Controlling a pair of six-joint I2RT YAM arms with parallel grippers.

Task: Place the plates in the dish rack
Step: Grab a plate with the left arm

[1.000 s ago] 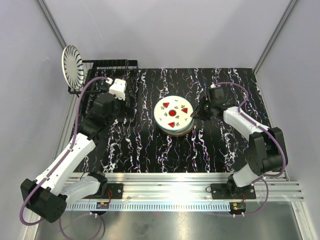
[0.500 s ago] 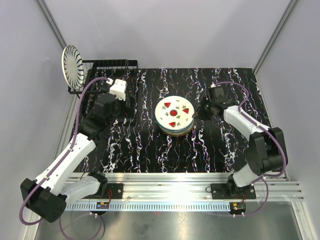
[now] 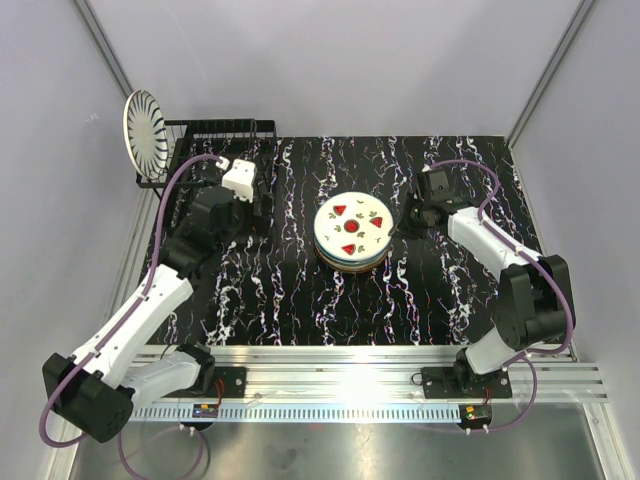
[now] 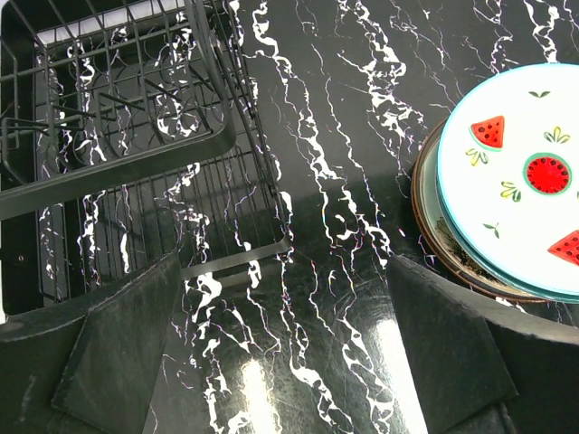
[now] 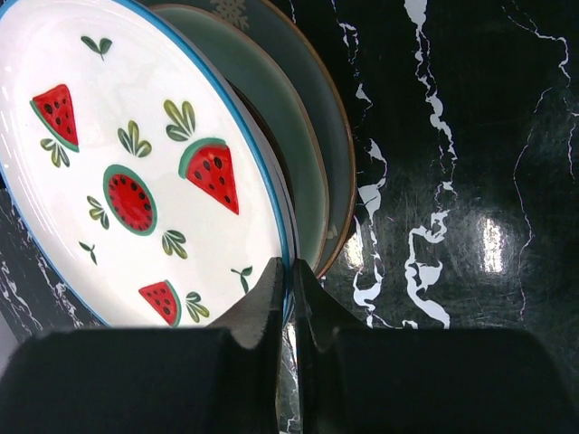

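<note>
Slippage is the main worry. The right gripper (image 5: 288,271) has the watermelon plate (image 5: 136,163) only by a thin bite at its rim, at the bottom centre of the right wrist view, and glazed china is slick. With the plate's weight off to one side of that pinch, it could swivel between the fingers. It could also slide free onto the stack (image 3: 350,264) and chip the pale green plate (image 5: 288,127) beneath.

Dragging looks like a second risk. The plate sits tilted, its gripped edge raised and its far edge apparently resting on the plates below, so a sideways pull might shift the stack across the table (image 3: 450,290).

The carry is long too. The dish rack (image 3: 215,140) stands in the upper left of the overhead view, well apart from the stack in the middle, with one striped plate (image 3: 146,132) upright at its left end. A plate arriving crooked may knock the slot wires instead of dropping between them.

The right gripper's jaws are nearly together, one finger on each face of the rim, clamped on the watermelon plate and nothing else. The left gripper (image 4: 289,362) is spread wide and holds nothing. It hangs at the rack's front right corner, touching neither rack nor stack.
</note>
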